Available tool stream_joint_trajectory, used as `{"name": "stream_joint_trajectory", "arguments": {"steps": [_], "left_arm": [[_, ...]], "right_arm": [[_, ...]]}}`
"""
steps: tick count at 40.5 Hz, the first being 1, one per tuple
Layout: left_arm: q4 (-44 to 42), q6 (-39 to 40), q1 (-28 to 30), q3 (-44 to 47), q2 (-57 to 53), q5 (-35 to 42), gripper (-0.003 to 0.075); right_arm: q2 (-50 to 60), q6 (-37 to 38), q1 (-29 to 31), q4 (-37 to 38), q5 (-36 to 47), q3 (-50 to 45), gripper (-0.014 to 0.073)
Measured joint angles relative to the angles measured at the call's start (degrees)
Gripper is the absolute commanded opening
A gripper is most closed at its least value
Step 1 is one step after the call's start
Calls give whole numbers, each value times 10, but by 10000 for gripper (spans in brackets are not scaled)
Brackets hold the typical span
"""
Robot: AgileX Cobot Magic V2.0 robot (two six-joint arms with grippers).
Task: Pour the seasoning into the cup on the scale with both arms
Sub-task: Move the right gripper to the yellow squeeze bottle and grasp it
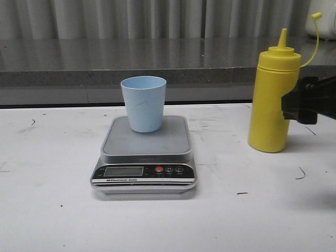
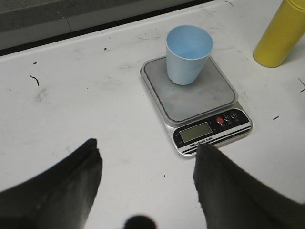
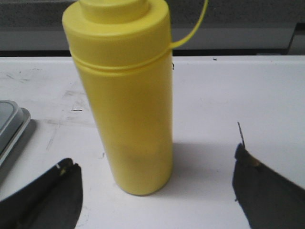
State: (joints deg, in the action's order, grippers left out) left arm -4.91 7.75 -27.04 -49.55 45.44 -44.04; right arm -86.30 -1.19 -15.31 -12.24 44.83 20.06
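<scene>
The pale blue cup (image 1: 143,103) stands upright and empty on the back half of the silver-grey scale (image 1: 116,143). The yellow seasoning bottle (image 1: 272,102) stands upright on the table to the right of the scale, its tethered cap hanging off the nozzle. My right gripper (image 3: 153,157) is open, with its fingers just short of the bottle (image 3: 124,95) and neither touching it. In the front view its black body (image 1: 308,100) shows beside the bottle. My left gripper (image 2: 147,145) is open and holds nothing, high above the table, short of the cup (image 2: 188,55).
A grey counter ledge (image 1: 131,65) runs along the back of the white table (image 1: 47,210). A white object (image 1: 321,18) sits on it at the far right. The tabletop carries small dark scuff marks.
</scene>
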Motion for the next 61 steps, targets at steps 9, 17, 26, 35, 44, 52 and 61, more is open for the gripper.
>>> {"name": "stream_joint_trajectory", "arguments": {"steps": [9, 17, 26, 35, 44, 52, 61], "left_arm": [[0, 0, 0, 0, 0, 0, 421], [0, 0, 0, 0, 0, 0, 421], [0, 0, 0, 0, 0, 0, 421], [0, 0, 0, 0, 0, 0, 421], [0, 0, 0, 0, 0, 0, 421], [0, 0, 0, 0, 0, 0, 421], [0, 0, 0, 0, 0, 0, 421]], "right_arm": [[-81, 12, 0, 37, 84, 26, 654], [-144, 29, 0, 41, 118, 66, 654], [-201, 36, 0, 38, 120, 129, 654], [-257, 46, 1, 27, 123, 175, 654], [-301, 55, 1, 17, 124, 214, 602], [-307, 57, 1, 16, 126, 217, 381], [-307, 51, 2, 16, 126, 218, 361]]}}
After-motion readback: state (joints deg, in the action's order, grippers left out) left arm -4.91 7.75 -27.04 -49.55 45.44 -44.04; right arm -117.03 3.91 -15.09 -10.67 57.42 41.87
